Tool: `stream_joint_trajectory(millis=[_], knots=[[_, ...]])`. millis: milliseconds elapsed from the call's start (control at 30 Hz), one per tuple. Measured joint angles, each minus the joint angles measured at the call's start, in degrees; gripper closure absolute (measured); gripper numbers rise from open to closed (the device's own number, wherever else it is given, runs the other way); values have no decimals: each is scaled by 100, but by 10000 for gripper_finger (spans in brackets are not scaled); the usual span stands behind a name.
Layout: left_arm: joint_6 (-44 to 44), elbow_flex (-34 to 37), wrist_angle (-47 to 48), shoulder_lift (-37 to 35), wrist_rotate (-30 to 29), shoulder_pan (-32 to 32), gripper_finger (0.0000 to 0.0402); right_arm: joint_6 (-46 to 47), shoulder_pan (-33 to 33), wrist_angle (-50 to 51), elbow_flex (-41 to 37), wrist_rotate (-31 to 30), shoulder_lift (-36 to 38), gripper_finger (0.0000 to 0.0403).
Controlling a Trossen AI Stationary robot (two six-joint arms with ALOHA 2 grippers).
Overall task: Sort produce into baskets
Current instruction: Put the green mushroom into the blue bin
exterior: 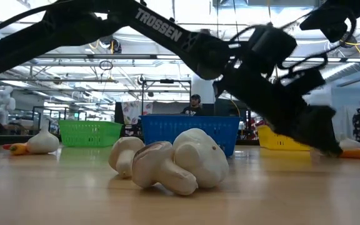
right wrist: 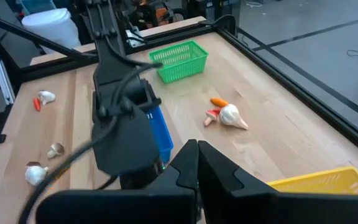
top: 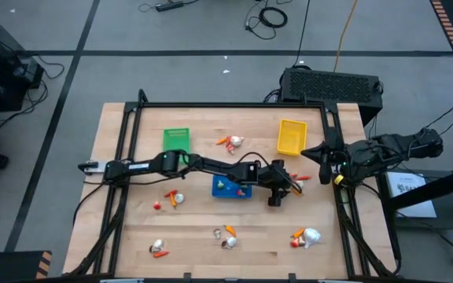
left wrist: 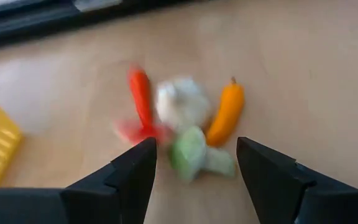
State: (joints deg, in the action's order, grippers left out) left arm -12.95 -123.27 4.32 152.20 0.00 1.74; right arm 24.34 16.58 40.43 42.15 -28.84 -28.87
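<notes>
My left gripper (top: 292,185) is open, reaching past the blue basket (top: 232,187) toward the table's right side. It stands low over a small cluster of produce. In the left wrist view its open fingers (left wrist: 194,146) frame a green piece (left wrist: 188,154), with a white garlic bulb (left wrist: 180,101), a red chili (left wrist: 140,96) and an orange pepper (left wrist: 227,112) lying on the table just beyond. The green basket (top: 176,139) and the yellow basket (top: 291,136) stand farther back. My right gripper (top: 314,152) waits shut and empty beside the yellow basket; it also shows in the right wrist view (right wrist: 196,155).
More produce lies in small groups: between the green and yellow baskets (top: 230,142), left of the blue basket (top: 171,199), and along the near edge (top: 157,249), (top: 226,236), (top: 307,236). Mushrooms (exterior: 167,159) lie close to the low camera. A black frame (top: 226,104) rims the table.
</notes>
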Motion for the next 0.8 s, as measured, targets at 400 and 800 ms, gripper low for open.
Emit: stream_joint_trajectory(millis=[400,800], knots=[[-99,1,-55,-6,17,0,171,-20,0,10,0,-117,-2,403],[-101,1,-137,-6,19,-7,172,-59,0,14,0,-149,-2,403]])
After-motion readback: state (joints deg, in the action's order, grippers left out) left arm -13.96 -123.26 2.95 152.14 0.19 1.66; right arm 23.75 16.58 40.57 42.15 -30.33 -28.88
